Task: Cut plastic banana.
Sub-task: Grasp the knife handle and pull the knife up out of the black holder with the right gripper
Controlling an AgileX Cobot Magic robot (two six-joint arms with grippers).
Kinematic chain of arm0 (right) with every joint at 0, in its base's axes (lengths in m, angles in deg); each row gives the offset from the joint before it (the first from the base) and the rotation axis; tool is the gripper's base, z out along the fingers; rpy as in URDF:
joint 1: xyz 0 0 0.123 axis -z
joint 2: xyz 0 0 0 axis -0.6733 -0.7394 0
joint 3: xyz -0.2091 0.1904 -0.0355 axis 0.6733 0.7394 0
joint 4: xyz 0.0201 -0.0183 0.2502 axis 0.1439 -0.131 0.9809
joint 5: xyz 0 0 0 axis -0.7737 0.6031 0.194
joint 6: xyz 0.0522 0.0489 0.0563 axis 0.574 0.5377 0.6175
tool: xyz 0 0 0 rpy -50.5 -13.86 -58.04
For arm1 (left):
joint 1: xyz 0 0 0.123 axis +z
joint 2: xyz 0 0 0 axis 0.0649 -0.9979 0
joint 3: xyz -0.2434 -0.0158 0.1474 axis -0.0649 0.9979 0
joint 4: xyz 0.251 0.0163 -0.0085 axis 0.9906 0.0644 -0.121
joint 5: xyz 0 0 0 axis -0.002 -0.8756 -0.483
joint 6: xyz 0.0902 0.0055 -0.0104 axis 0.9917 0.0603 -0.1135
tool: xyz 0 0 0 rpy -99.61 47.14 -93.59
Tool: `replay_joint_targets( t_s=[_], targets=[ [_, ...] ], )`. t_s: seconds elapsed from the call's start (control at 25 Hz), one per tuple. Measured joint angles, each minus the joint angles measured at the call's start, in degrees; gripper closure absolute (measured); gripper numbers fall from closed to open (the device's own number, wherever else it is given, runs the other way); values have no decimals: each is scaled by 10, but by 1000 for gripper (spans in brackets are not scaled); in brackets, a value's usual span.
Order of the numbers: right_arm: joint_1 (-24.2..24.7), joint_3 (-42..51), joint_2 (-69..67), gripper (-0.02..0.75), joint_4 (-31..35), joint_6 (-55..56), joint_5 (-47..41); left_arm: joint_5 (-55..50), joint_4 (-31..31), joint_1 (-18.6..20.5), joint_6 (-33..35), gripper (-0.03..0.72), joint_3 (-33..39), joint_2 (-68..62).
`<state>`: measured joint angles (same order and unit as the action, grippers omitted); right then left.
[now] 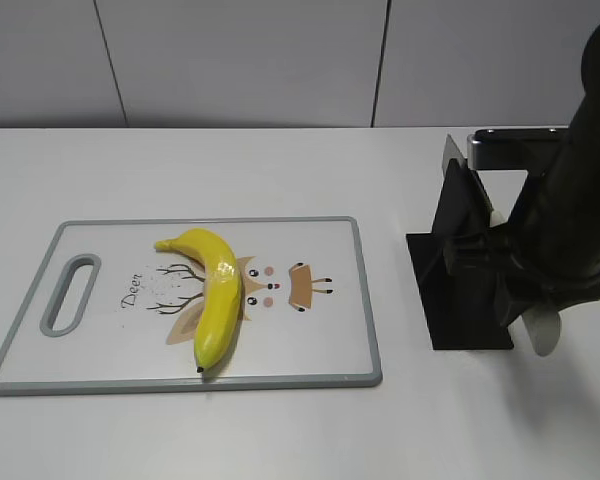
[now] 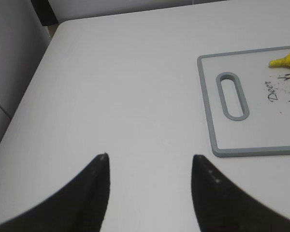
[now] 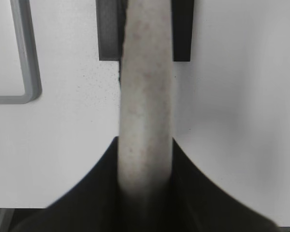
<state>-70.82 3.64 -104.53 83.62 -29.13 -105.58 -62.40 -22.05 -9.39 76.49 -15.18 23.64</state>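
Banana (image 1: 216,296) lies on board (image 1: 100,372), left of right gripper (image 3: 145,179) clenched on knife handle (image 3: 145,121).

I see the plastic banana (image 1: 216,296) lying whole and unpeeled on the cutting board (image 1: 100,352), near its middle. It's glossy bright yellow, curved, with dark tips: one end points toward the board's handle slot, the other reaches its near edge.

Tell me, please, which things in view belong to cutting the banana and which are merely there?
Belong to the job:
banana
cutting board
knife handle, clamped in the right gripper
black knife stand

Merely there:
left gripper, open and empty
white table
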Motion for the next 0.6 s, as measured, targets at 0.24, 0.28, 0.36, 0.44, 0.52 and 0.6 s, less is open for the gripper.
replay_joint_targets(
  t_s=[0.24,0.28,0.36,0.44,0.52,0.6],
  targets=[
    [0,0,25,576,6,0,-5,0,0,0,0,186,0,0],
    [0,0,34,576,7,0,-7,0,0,0,0,186,0,0],
    [0,0,51,576,7,0,-11,0,0,0,0,186,0,0],
    [0,-4,69,576,6,0,-16,0,0,0,0,186,0,0],
    [0,-10,85,576,4,0,-19,0,0,0,0,186,0,0],
    [0,-21,100,576,-4,0,-25,0,0,0,0,186,0,0]
  ],
)
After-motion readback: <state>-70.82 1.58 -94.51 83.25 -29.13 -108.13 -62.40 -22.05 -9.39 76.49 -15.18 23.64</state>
